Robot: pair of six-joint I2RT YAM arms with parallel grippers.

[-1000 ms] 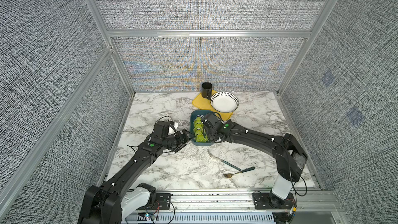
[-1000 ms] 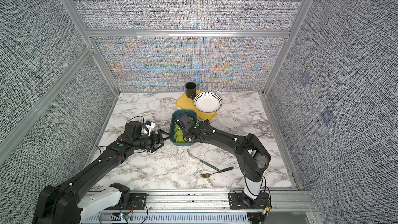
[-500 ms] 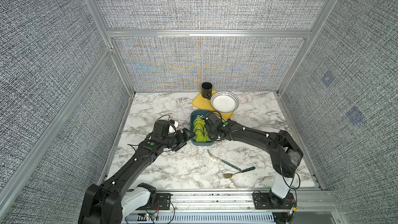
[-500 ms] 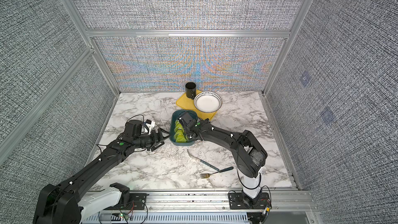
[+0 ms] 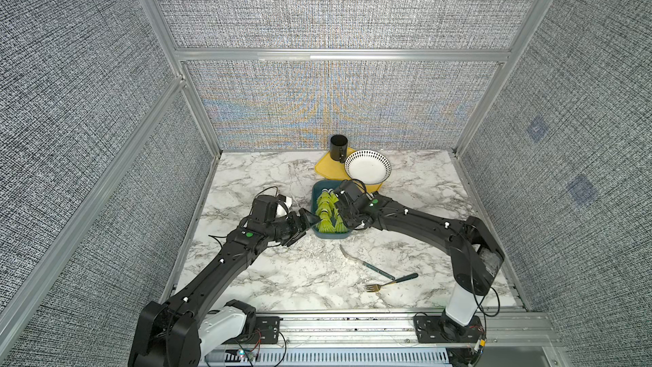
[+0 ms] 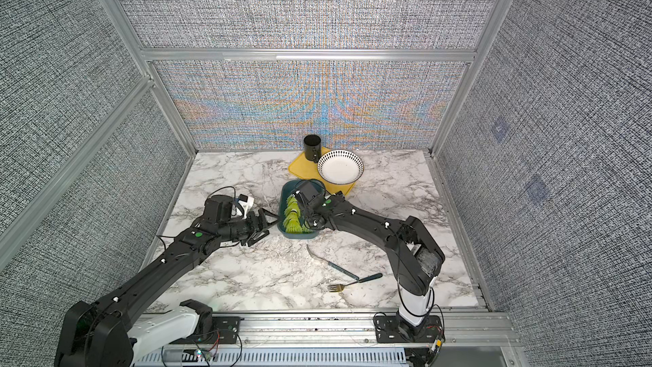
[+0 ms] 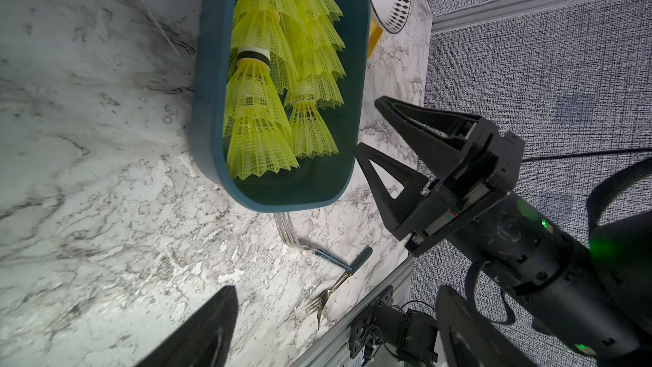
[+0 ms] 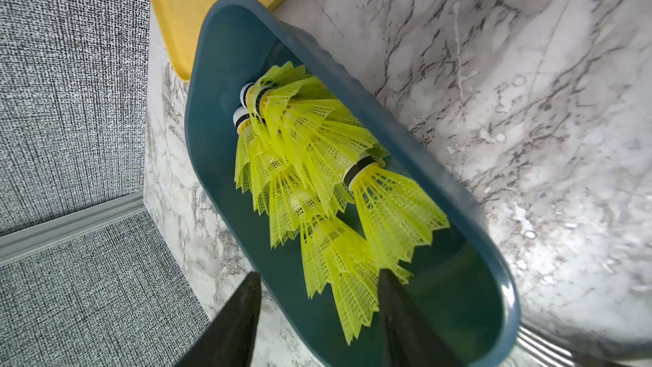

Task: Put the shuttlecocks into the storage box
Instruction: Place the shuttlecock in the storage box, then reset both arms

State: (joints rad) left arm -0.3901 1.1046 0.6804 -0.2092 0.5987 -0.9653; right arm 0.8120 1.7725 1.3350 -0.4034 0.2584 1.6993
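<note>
The dark teal storage box [image 5: 331, 237] [image 6: 295, 237] sits mid-table. Several neon yellow-green shuttlecocks [image 5: 325, 212] [image 6: 291, 214] [image 7: 261, 125] [image 8: 317, 157] lie inside it, nested in two rows with their white tips toward the back. My right gripper [image 5: 344, 214] [image 6: 305, 214] [image 7: 370, 128] [image 8: 319, 277] hovers open over the box's near right part. The nearest skirt lies below its fingers and nothing is pinched between them. My left gripper [image 5: 304, 229] [image 6: 266, 231] [image 7: 337, 291] stands wide open and empty just outside the box's left wall.
Behind the box, a yellow tray [image 5: 326, 168] carries a black cup [image 5: 338, 148] and a white bowl [image 5: 367, 166] with a black-patterned rim. Two forks [image 5: 365, 263] [image 5: 390, 282] lie on the marble in front of the box. An aluminium rail [image 5: 352, 324] runs along the table's front edge.
My right gripper has edged slightly along the box and its jaws have spread a little. The left arm has not moved.
</note>
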